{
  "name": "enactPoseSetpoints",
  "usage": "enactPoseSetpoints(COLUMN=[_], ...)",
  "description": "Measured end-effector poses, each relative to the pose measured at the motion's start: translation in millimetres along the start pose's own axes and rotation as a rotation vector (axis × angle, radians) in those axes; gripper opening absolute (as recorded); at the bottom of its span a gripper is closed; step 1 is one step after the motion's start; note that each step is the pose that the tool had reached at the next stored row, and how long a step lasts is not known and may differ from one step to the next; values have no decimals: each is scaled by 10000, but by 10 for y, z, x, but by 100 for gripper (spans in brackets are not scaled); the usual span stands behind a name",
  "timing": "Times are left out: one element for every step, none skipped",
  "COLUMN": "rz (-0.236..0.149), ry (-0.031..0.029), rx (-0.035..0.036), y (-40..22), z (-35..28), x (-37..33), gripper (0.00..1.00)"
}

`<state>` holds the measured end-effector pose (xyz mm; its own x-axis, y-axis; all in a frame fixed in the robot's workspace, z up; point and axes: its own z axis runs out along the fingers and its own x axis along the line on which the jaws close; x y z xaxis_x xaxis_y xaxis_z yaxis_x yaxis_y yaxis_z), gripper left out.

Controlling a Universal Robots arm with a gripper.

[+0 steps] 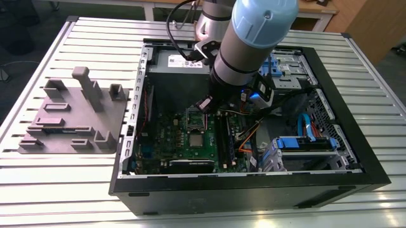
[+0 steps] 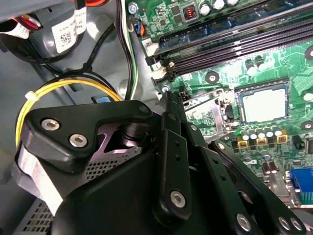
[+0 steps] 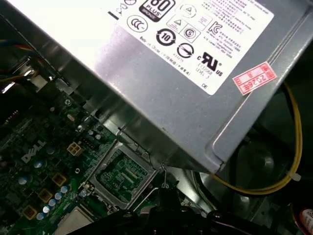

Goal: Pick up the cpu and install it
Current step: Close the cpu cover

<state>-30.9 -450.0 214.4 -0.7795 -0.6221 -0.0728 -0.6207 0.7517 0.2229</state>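
Observation:
The cpu [image 1: 197, 140] lies flat in its socket on the green motherboard [image 1: 159, 142], silvery top up; the second wrist view has it as a pale square [image 2: 263, 105]. The socket's metal frame [image 2: 208, 113] stands hinged open beside it, also seen in the first wrist view [image 3: 120, 174]. My gripper [image 1: 206, 105] hangs just above that raised frame, apart from the cpu. Its black fingers come together to one narrow tip [image 2: 167, 95], shut. A thin metal lever wire [image 3: 164, 174] ends right at that tip [image 3: 161, 192]; whether it is pinched I cannot tell.
The open computer case [image 1: 355, 156] lies on a slatted table. A grey power supply [image 3: 195, 73] looms close beside the gripper. Memory slots [image 2: 230, 46], yellow cables [image 2: 73, 88] and blue drive cages [image 1: 304, 142] crowd the interior. A grey fixture block [image 1: 73, 118] sits at the exterior view's left.

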Motion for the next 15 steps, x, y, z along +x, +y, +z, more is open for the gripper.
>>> enactPoseSetpoints(rz=[0, -1, -2, -2, -2, -2, -3, -3, -2, -2, -2, -2, -2, -2, -2], ry=[-1, -1, -1, -2, -2, -4, -4, -4, -1, -2, -2, -2, -2, -2, -2], rx=[-1, -1, -3, -3, -3, -4, -4, -5, -3, -3, -3, -3, -3, -3, -3], y=[4, 9, 15, 21, 28, 32, 35, 38, 40, 41, 41, 41, 40, 40, 38], z=[7, 14, 19, 27, 36, 46, 56, 65, 73, 81, 87, 94, 100, 106, 112], x=[-8, -17, -23, -30, -36, -41, -46, -50, -53, -55, -56, -56, -56, -56, -56], gripper=[10, 10, 10, 10, 10, 10, 10, 10, 10, 10, 10, 10, 10, 10, 10])
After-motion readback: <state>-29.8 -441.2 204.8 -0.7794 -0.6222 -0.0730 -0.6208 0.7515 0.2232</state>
